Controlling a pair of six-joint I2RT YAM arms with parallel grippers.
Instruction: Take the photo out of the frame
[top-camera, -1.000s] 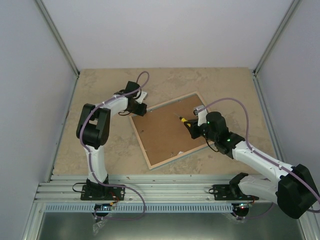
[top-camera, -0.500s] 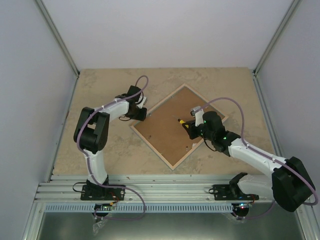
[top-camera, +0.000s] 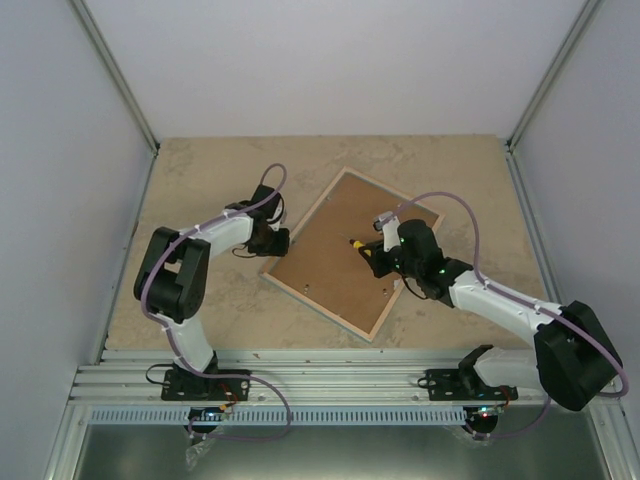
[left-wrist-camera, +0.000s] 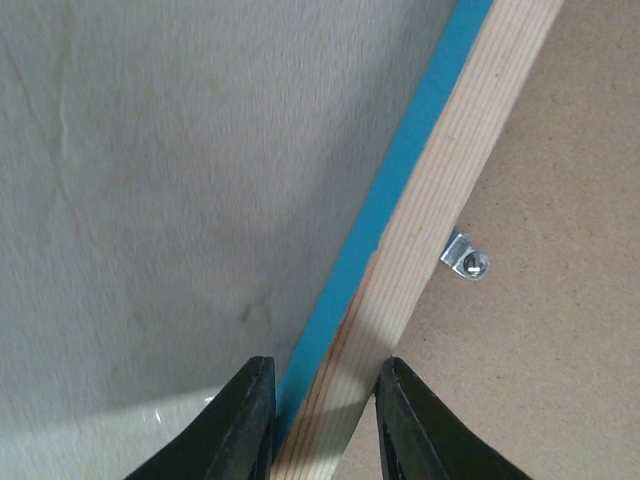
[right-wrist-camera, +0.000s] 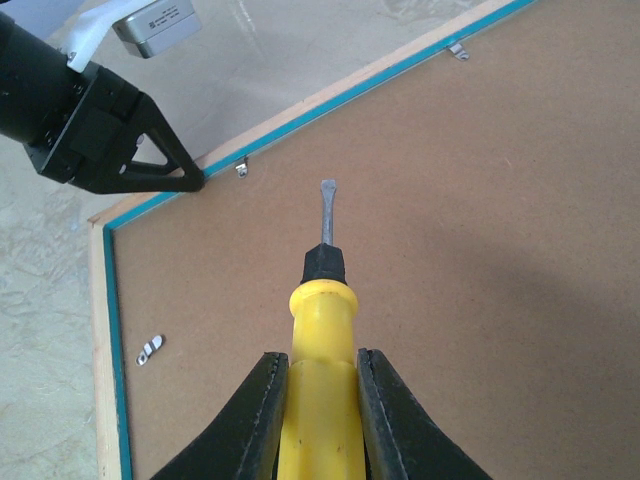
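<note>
Left pincer (left-wrist-camera: 322, 368) narrowly pinches the frame (left-wrist-camera: 420, 250) at its edge; right pincer (right-wrist-camera: 320, 362) clamps a yellow screwdriver (right-wrist-camera: 322, 295) over its back.

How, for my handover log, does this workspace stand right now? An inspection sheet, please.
Surface: beige stone-patterned table.
Job's things: frame lying back up, brown backing showing, metal clips on it; photo not seen.
Clutter: nothing seen.
Hands: left hand astride the frame's rim, grip unclear; right hand shut on a yellow-handled screwdriver, tip over the backing.
Cables: purple cable looped along each arm.
Surroundings: plain white walls, metal rail at the near edge.
</note>
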